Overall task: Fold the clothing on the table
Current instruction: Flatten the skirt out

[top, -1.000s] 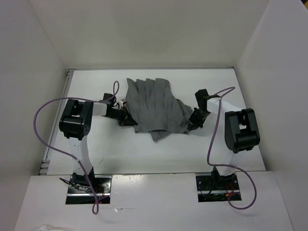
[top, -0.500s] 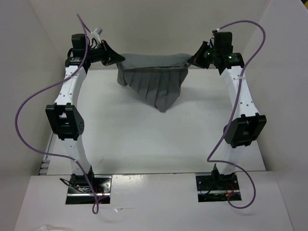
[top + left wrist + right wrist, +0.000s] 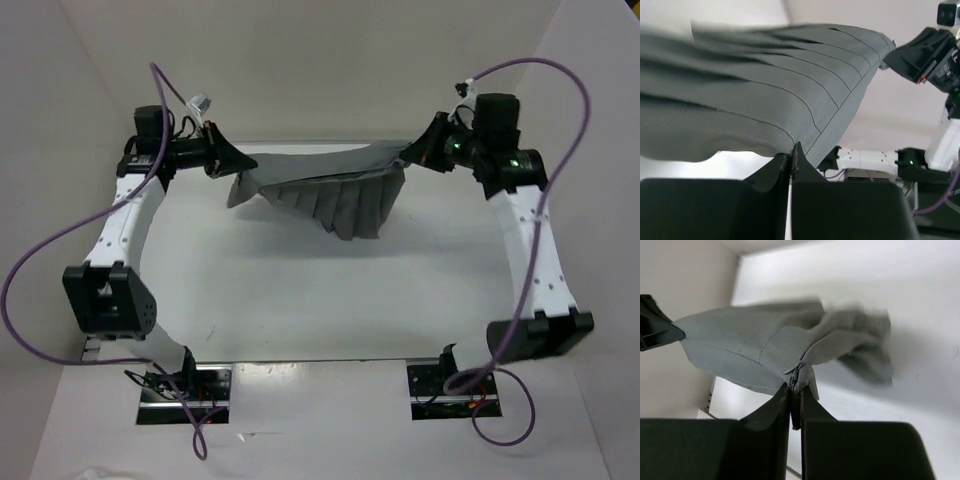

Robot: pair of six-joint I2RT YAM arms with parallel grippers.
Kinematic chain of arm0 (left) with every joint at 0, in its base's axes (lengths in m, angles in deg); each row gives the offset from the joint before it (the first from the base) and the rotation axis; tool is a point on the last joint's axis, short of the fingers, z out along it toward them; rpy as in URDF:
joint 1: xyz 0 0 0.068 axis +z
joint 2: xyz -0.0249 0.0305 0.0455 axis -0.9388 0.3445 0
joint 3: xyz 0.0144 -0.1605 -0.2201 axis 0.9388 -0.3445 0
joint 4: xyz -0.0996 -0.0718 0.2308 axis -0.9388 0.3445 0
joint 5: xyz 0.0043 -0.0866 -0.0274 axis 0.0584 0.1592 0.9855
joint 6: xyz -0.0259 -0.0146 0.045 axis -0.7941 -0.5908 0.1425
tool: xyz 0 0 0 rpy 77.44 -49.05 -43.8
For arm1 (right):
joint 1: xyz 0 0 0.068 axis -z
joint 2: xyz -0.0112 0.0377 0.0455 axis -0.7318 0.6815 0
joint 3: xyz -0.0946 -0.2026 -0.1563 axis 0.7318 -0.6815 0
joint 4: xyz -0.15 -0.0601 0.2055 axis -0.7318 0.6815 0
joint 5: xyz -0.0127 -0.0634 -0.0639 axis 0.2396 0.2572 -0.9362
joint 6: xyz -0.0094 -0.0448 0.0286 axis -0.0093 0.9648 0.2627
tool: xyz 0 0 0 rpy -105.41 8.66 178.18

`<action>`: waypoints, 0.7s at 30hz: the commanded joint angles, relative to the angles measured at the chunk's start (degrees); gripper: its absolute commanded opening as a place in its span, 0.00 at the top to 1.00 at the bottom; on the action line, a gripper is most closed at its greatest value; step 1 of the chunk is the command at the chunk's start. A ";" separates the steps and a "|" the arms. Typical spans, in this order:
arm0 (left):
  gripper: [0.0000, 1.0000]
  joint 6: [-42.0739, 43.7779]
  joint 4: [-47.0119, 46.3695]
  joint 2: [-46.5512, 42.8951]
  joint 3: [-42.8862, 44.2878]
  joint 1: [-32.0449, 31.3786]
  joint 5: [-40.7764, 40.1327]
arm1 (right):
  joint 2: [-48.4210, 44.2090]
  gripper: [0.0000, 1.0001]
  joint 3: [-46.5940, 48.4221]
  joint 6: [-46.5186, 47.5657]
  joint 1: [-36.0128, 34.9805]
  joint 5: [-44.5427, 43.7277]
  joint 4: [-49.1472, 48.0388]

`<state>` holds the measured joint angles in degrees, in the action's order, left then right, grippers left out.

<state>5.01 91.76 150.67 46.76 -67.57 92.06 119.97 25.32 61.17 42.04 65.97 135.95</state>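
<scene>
Clothing (image 3: pixel 330 195), heaped on the worktop (image 3: pixel 320 300) a second ago, now hangs stretched in the air above its far side, pleats drooping. Left fingers (image 3: pixel 771 179) and right fingers (image 3: pixel 771 412) each pinch an upper corner, closed tight. Spread like this, it looks ready to be laid flat.

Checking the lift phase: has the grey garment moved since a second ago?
Yes. The garment went from lying crumpled on the table to hanging stretched between the left gripper and right gripper, up toward the back wall.
</scene>
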 commanded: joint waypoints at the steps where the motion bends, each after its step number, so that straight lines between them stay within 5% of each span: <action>1: 1.00 3.05 -4.92 -14.61 -0.02 1.41 6.05 | -13.59 1.00 1.53 3.75 0.78 0.27 -3.72; 9: 1.00 0.51 -5.18 -20.70 -4.66 3.17 3.43 | -19.33 1.00 -1.52 -0.28 0.78 -0.43 -6.87; 16: 1.00 -1.79 -9.41 -3.95 -15.04 3.17 -0.96 | -7.92 1.00 -16.47 -7.13 0.78 4.75 -16.44; 21: 1.00 -3.35 -10.38 12.15 -5.94 3.17 -0.98 | 7.45 1.00 -11.87 -4.96 2.71 6.51 -18.05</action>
<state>2.83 82.95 160.44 34.11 -65.73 91.96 124.28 8.49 55.75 42.57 72.55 122.48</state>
